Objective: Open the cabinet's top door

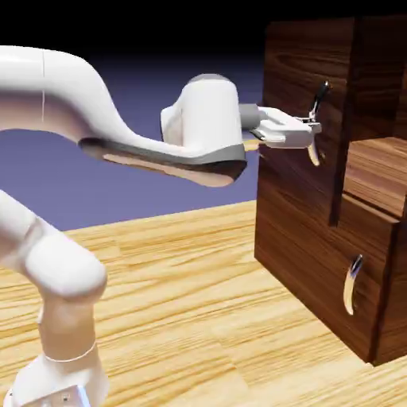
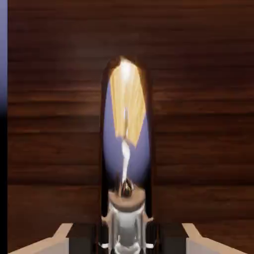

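The cabinet (image 1: 318, 199) stands on the table (image 1: 175, 302) at the right of the scene, with the top door (image 1: 306, 119) forming its upper front panel. The gripper (image 1: 315, 125) reaches level to that door's chrome handle (image 1: 316, 131), its jaws pinched tight on the bar. The hand view is largely filled by wood and the reflective handle (image 2: 127, 149), so contact appears firm but is not fully verifiable. The door looks rigid and fairly heavy; the polished handle is probably slippery, best held mid-bar.
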### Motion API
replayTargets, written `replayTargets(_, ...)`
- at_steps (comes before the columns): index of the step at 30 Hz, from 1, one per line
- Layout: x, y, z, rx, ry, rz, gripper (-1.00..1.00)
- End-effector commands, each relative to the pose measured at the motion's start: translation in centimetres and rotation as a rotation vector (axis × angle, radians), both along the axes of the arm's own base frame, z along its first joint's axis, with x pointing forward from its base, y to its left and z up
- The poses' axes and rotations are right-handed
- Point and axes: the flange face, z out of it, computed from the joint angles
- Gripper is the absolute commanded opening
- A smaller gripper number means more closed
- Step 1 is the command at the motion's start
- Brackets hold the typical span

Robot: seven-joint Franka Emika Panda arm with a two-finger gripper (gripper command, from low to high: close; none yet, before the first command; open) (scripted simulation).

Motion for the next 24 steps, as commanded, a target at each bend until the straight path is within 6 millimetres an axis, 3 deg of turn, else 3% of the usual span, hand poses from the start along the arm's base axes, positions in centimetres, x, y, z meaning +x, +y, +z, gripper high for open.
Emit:
replayTargets(1,-0.8,0.6,0.0,0.001,0.001,-0.017,-1.00)
replayTargets(16,-9.9,8.6,0.0,0.002,0.001,-0.254,-1.00)
replayTargets(24,-14.1,14.1,0.0,0.002,0.001,-0.387,-1.00)
